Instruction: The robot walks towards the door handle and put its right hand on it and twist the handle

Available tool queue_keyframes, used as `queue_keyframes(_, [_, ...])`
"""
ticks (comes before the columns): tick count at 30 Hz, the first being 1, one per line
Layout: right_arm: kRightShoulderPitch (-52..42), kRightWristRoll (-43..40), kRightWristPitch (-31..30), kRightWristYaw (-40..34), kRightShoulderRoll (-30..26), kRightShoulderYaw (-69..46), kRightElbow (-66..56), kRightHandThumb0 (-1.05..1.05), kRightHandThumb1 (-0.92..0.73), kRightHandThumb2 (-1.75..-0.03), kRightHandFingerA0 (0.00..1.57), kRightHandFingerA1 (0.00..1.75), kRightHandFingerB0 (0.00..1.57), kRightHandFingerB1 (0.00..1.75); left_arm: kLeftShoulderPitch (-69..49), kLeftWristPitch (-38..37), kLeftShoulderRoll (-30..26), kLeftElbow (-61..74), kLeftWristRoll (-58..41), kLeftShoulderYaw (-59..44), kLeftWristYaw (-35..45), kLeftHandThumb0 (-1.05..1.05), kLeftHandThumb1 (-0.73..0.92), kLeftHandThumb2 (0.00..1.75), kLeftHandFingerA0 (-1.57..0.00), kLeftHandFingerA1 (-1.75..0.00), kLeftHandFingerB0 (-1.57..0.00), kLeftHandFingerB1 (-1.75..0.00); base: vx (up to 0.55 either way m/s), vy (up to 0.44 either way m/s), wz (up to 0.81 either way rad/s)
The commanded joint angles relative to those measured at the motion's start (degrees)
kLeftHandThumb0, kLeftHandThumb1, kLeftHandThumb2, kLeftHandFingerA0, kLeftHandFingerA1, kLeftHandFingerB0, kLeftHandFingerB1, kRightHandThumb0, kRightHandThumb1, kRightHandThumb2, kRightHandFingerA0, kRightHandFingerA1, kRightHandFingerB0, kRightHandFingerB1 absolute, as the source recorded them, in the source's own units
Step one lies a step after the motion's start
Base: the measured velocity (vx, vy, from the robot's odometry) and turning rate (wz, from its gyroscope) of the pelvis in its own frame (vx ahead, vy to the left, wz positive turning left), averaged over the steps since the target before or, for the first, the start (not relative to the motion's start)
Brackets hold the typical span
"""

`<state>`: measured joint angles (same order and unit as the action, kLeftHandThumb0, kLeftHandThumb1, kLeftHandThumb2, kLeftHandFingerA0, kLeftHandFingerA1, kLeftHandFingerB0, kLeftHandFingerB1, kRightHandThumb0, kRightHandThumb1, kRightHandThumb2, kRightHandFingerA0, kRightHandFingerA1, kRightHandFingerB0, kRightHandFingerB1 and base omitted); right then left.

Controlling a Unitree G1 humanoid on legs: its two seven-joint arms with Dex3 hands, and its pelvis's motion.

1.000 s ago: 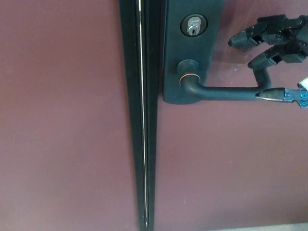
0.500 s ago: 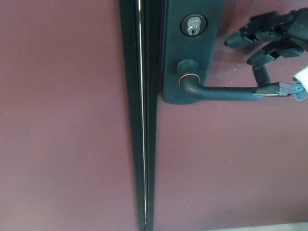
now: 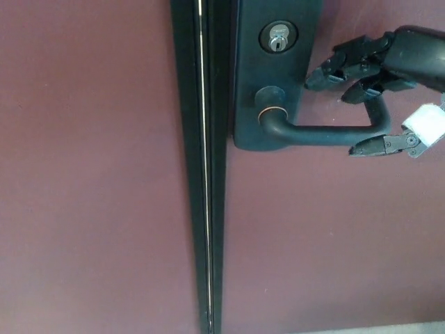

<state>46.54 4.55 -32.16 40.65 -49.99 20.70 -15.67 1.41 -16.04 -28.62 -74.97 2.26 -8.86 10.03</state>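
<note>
The door handle point(image 3: 327, 132) is a lever whose long axis runs nearly level across the door point(image 3: 104, 174), pointing from its round hub toward the right edge, where its end bends upward; it is dark, almost black, with a thin copper-coloured ring at the hub; it sits on a dark plate point(image 3: 274, 76) near the picture's top edge, just right of the dark vertical seam point(image 3: 205, 174); one keyhole point(image 3: 279, 36) lies above the hub on the same plate; there is one handle, one plate, one keyhole; the right hand point(image 3: 382, 90) brackets the lever's far end, two fingers point(image 3: 334, 69) above it, the thumb point(image 3: 379, 145) just beneath, spread apart and not clamped; one hand shows.
</note>
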Motion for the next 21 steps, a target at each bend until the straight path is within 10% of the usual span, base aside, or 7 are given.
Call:
queue_keyframes(1, [1.4,2.7,-1.2,4.2,0.3,1.6,0.5,-0.47,-0.52,-0.56,0.42,0.38,0.41,0.35,-0.7,0.0,-0.4,-0.1,0.0,-0.2,0.9,-0.29,0.29,0.61,-0.56,-0.86,-0.51,-0.70,0.00,0.000,0.00])
queue_keyframes(21, [1.9,7.9,-4.0,8.8,2.1,5.3,-2.0,-0.57,-0.44,-0.76,0.37,0.47,0.46,0.49,-1.0,-0.2,-0.5,-0.1,0.0,-0.4,1.0,-0.30,0.29,0.61,-0.55,-0.86,-0.52,-0.71,0.00,0.000,0.00])
